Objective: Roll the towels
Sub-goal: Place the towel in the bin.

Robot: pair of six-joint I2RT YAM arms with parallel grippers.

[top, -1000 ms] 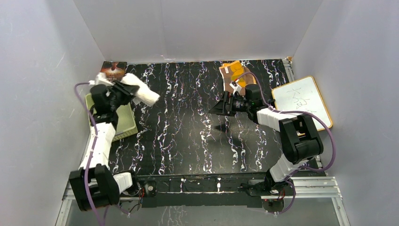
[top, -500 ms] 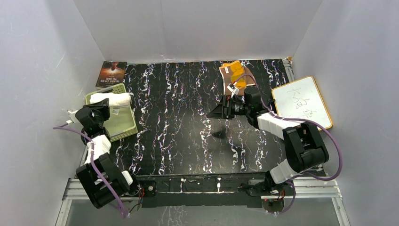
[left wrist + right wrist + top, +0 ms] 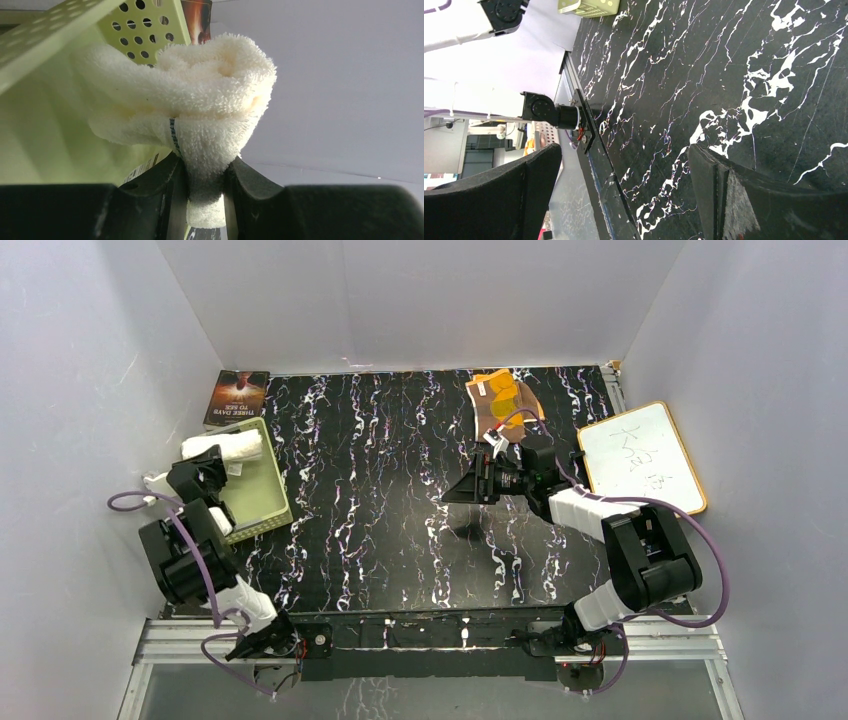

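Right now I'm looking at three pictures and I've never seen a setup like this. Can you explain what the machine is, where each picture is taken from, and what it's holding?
These are two robot arms bolted at the near edge of a black marbled table. The wide picture looks down from above. The other two pictures come from a camera on each wrist.

The left gripper is pinched shut on a rolled cream-white towel, at the far end of a green perforated basket. The right gripper is open and empty above the table.

A brown and orange towel lies loose at the far edge. A whiteboard lies to the right, and a book sits in the far left corner.
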